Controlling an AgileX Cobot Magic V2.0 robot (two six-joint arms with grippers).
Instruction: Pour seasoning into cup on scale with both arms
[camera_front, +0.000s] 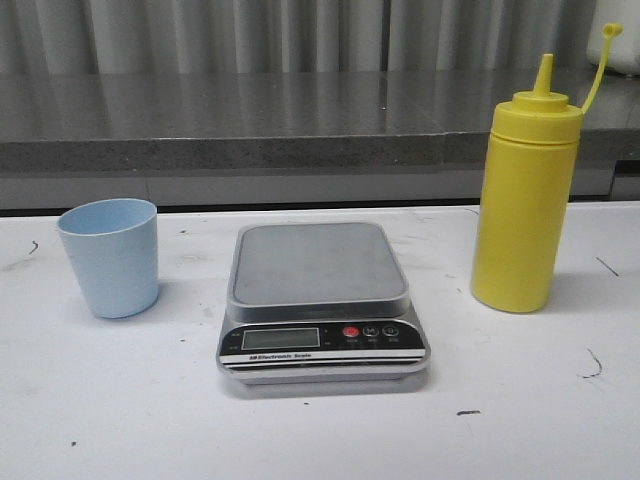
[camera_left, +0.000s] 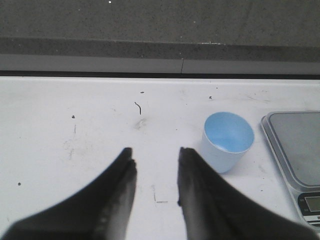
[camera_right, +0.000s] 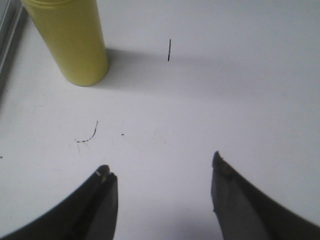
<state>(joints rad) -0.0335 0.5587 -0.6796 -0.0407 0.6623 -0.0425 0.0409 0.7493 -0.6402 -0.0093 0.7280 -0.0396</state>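
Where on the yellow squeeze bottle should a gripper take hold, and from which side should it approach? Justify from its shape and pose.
Grip the yellow squeeze bottle around its straight cylindrical body, probably mid-height, below the shoulder. It stands upright, so come in level, likely from the robot's side, where the right gripper is open. Avoid the cone nozzle: too narrow and tapered.

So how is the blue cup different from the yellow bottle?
The cup is pale blue; the bottle is yellow. The cup is short, about half as tall as the bottle. The cup is open on top; the bottle ends in a cone nozzle. The cup stands left of the scale, the bottle right. Both stand upright on the table, untouched.
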